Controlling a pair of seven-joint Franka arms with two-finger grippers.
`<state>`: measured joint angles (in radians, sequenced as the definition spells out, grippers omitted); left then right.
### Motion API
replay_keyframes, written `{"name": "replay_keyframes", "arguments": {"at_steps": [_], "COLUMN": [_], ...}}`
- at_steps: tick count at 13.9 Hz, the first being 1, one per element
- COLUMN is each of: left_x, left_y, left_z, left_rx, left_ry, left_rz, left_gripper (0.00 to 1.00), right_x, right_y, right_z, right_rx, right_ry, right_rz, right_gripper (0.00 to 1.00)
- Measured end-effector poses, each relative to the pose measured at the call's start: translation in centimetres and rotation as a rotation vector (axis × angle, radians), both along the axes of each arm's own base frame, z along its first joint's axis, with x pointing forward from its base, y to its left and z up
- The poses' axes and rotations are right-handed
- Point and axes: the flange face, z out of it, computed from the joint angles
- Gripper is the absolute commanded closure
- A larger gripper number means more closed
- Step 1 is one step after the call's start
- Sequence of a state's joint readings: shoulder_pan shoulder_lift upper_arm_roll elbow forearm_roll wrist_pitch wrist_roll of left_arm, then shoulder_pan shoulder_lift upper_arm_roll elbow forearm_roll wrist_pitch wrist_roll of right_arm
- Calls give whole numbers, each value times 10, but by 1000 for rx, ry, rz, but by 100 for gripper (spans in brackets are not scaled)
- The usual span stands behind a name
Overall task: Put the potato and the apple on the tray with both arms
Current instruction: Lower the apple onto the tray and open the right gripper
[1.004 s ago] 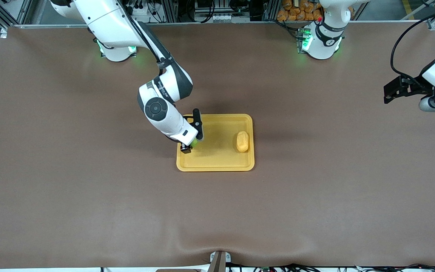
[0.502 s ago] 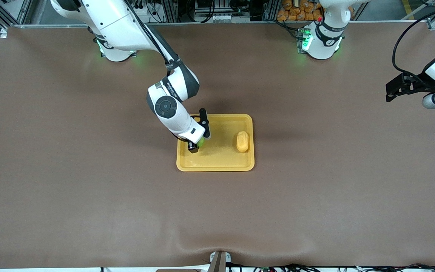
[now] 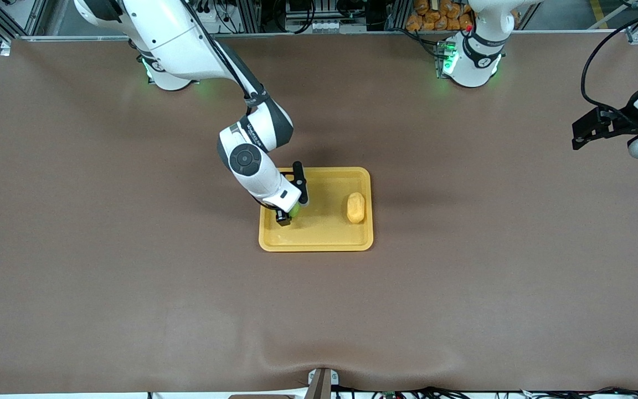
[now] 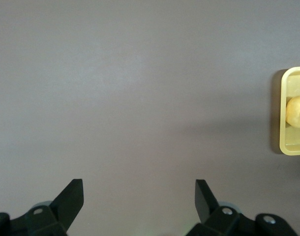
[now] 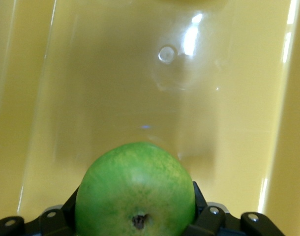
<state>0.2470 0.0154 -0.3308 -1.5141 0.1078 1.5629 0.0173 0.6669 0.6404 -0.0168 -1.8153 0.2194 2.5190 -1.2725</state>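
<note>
The yellow-orange tray [image 3: 319,241] lies mid-table. The potato [image 3: 355,208] rests in it on the side toward the left arm's end. My right gripper [image 3: 291,213] is down in the tray's other half, shut on the green apple [image 3: 294,210]. In the right wrist view the apple [image 5: 135,187] fills the gap between the black fingers, just above the glossy tray floor [image 5: 91,88]. My left gripper [image 3: 578,136] hangs open and empty over bare table at the left arm's end. The left wrist view shows that gripper [image 4: 139,194], with the tray rim [image 4: 283,142] and potato [image 4: 297,111] far off.
Brown mat [image 3: 130,288] covers the whole table. Both arm bases [image 3: 471,61] stand along the edge farthest from the front camera. A crate of orange objects [image 3: 435,14] sits off the table past that edge.
The right arm carried the apple a little farther over the tray toward the potato, then held still. The left gripper drifted outward toward its end of the table.
</note>
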Motion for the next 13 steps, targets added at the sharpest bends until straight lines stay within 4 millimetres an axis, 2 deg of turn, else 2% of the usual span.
{"name": "replay_keyframes", "arguments": {"at_steps": [7,10,13], "left_x": [0,0,0], "left_y": [-1,5,9], "left_z": [1,1,1], "left_rx": [-10,-11,-11], "left_ry": [-2,-2,-2], "left_rz": [0,10,18], "left_gripper": [0,0,0], "right_x": [4,6,16], "right_y": [-1,-4,-13], "right_z": [3,5,17], "right_rx": [2,-17,-22], "right_ry": [-9,28,44], "right_rz": [-3,-8,-24], "right_gripper": [0,0,0]}}
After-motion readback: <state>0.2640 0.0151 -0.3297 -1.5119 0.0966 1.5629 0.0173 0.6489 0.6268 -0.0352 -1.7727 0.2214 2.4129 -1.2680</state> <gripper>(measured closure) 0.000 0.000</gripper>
